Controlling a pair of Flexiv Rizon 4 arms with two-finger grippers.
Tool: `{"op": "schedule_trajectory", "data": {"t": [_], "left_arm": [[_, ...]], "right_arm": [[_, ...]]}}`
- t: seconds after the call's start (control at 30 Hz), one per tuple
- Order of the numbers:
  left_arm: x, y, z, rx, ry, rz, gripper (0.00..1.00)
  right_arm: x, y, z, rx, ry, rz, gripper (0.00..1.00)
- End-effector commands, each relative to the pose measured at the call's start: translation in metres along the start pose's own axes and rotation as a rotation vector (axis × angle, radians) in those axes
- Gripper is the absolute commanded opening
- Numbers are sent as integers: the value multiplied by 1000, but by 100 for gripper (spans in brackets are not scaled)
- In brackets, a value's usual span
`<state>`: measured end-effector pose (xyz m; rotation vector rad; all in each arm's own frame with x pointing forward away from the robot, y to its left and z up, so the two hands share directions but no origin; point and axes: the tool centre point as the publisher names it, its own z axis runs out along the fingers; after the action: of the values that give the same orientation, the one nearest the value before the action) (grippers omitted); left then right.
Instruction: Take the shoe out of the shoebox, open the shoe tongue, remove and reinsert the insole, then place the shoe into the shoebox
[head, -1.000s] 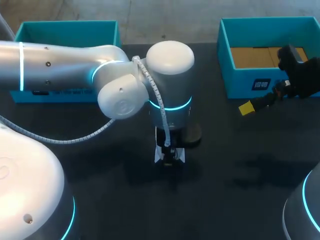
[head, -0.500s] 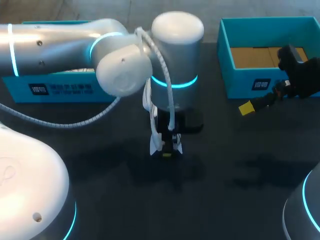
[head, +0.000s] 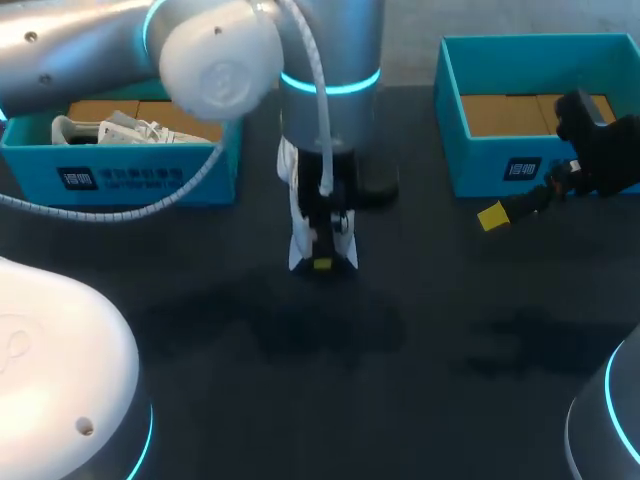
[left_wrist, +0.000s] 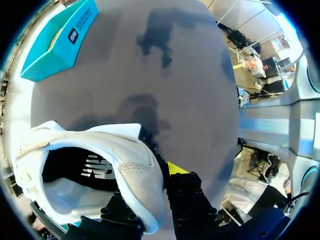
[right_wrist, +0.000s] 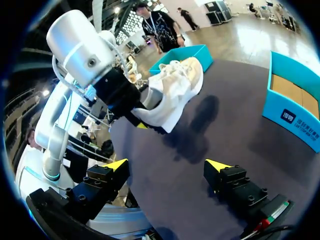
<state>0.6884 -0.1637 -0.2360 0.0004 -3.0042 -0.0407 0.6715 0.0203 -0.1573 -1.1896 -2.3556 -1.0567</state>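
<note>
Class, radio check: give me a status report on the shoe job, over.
Left gripper shut on shoe, held above table. Right gripper open, by right shoebox. Other shoe in left shoebox.

The shoe (left_wrist: 131, 167) looks like smooth, stitched white leather; the counter (head: 440, 330) is matt and dark; the shoebox (head: 480, 165) is matt teal card.
</note>
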Motion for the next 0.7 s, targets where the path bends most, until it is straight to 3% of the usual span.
{"op": "schedule_trajectory", "data": {"t": [0.03,0.2,0.7], "left_arm": [[2,8,-32,5,-14,7,0],[0,10,-42,2,-17,-9,0],[0,10,-42,2,-17,-9,0]], "right_arm": [[0,1,1,2,-2,2,100],[0,1,1,2,-2,2,100],[0,1,1,2,-2,2,100]]}}
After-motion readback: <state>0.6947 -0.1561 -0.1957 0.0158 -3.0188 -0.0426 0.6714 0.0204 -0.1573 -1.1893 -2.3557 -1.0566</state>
